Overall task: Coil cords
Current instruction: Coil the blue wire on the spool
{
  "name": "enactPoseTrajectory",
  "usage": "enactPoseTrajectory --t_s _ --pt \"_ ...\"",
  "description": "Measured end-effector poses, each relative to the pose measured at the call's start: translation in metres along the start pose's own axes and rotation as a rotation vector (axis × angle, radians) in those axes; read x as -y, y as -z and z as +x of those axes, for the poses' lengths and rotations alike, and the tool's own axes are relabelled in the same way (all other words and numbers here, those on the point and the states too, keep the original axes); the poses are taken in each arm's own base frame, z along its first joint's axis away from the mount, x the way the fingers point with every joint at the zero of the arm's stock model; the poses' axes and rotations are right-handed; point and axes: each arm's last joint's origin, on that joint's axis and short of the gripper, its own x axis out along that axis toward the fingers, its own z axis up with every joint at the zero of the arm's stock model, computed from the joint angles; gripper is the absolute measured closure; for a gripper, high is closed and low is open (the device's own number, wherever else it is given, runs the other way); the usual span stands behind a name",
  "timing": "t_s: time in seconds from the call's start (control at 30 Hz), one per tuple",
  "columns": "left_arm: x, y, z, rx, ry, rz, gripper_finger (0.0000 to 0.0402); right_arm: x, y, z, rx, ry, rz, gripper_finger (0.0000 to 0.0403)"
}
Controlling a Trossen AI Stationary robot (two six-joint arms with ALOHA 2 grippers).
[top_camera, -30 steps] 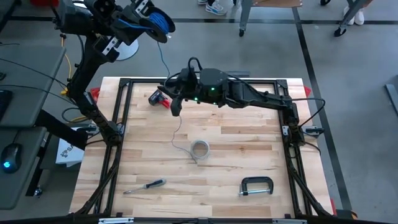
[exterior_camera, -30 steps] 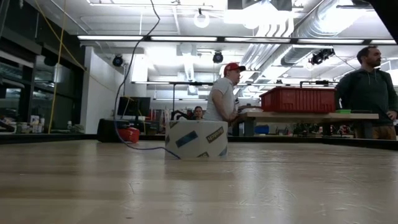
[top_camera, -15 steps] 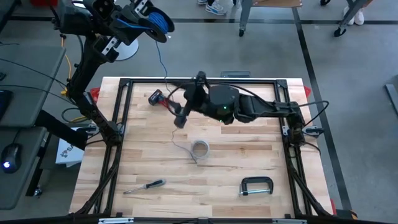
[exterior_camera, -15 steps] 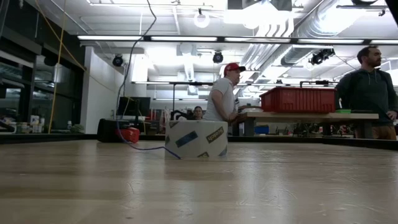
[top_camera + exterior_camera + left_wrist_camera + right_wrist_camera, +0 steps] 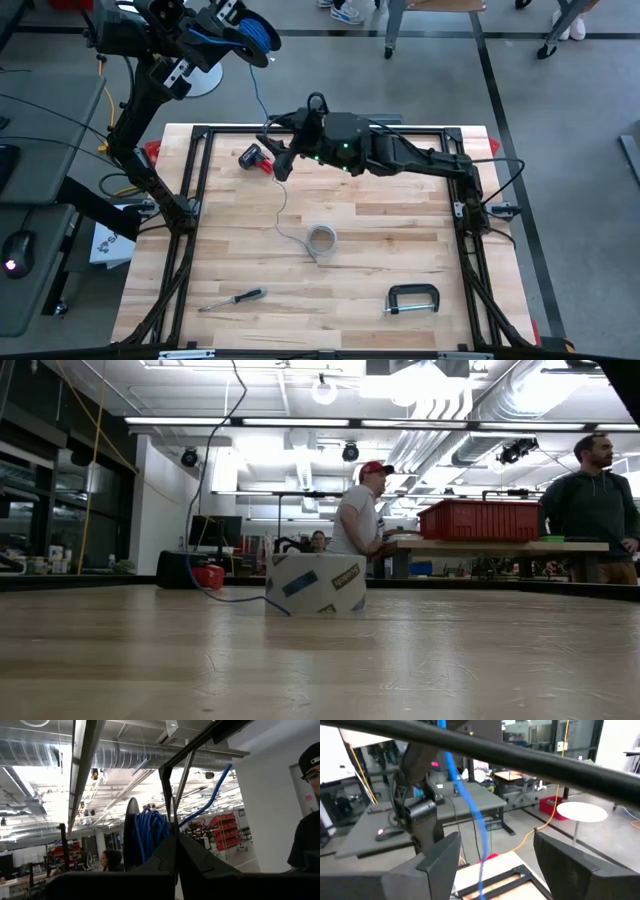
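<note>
Clamped jaws on the left gripper [image 5: 235, 32], lifted high beyond the far left corner of the table [image 5: 400, 250], pinch the rim of a black spool wound with blue cord [image 5: 262, 35]. From there the cord drops to the tabletop and trails toward the tape roll [image 5: 321, 240]. Farther right, the right gripper [image 5: 281, 160] hangs near the table's far edge, fingers spread wide around the hanging strand. I'd say a loop is mid-way; next it should close on the strand and carry it up.
</note>
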Motion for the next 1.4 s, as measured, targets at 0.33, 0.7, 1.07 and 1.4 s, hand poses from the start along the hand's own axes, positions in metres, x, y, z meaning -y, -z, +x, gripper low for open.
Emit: enactPoseTrajectory --t_s 0.33,0.7,1.07,1.4 --pt "-0.001 -0.001 0.0 0.011 -0.018 0.027 0.0401 -0.006 0.004 -0.008 -0.061 0.041 -0.031 0.0383" --pt "-0.008 -0.013 -0.033 -0.084 -0.241 -0.085 0.0401 -0.013 -0.028 -0.081 -0.173 -0.003 -0.109 0.0401" --pt "0.016 0.015 -0.079 -0.406 -0.545 -0.665 0.0401 -0.001 -0.071 -0.154 -0.096 0.054 -0.149 0.0402" --pt "0.035 0.041 -0.062 -0.52 -0.429 -0.994 0.0401 0.015 -0.078 -0.154 -0.074 0.104 -0.211 0.0403"
